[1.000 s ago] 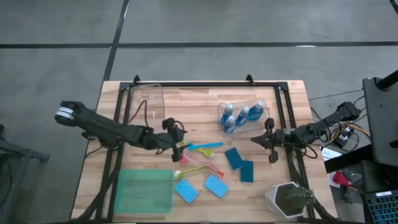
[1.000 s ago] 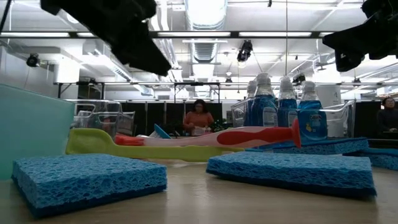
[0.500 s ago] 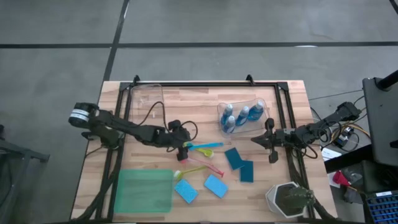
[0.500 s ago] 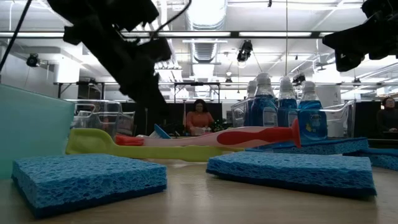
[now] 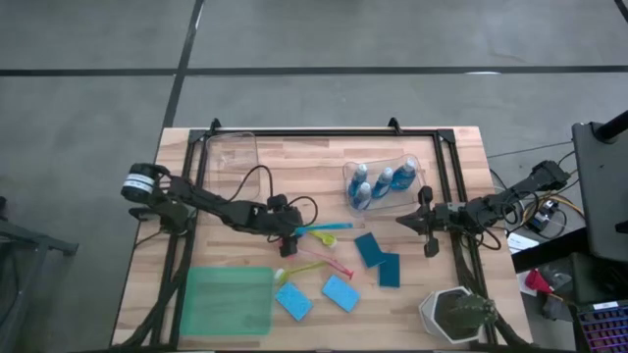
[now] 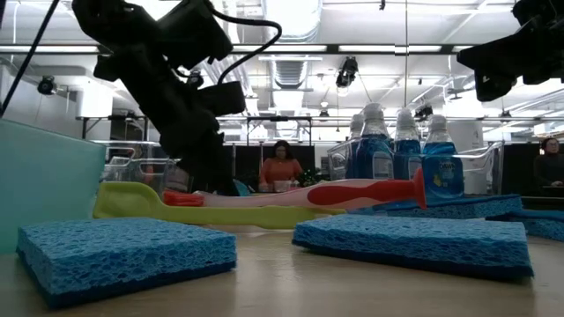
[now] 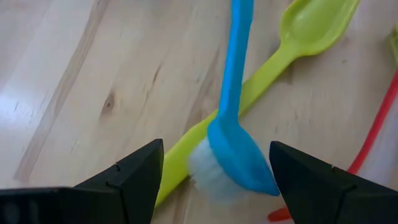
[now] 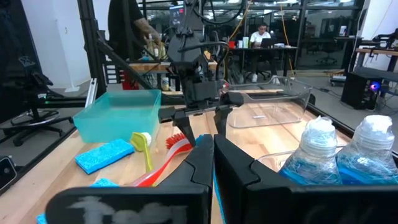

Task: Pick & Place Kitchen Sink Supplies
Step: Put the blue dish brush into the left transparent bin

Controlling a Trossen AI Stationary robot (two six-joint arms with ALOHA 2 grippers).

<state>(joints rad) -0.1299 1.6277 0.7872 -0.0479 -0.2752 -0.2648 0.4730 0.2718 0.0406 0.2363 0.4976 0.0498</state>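
While apart, left fingers (image 7: 211, 171) flank blue brush (image 7: 233, 124) | white bristles, crossing yellow-green brush (image 7: 273, 68) | right fingers (image 8: 212, 163) together

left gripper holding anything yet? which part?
Nothing held. The left gripper is open, its fingers either side of the blue brush at its bristle head, not closed. The right gripper, shut, holds nothing.

Light wooden slatted table (image 5: 294, 157) with black frame rails, carrying a clear plastic bin (image 5: 233, 154), a second clear bin of blue bottles (image 5: 383, 181), crossed blue, yellow-green and pink brushes (image 5: 319, 247), four flat blue and teal sponges (image 5: 340, 292), a green tray (image 5: 228, 302), a white faceted plant pot (image 5: 454, 316)
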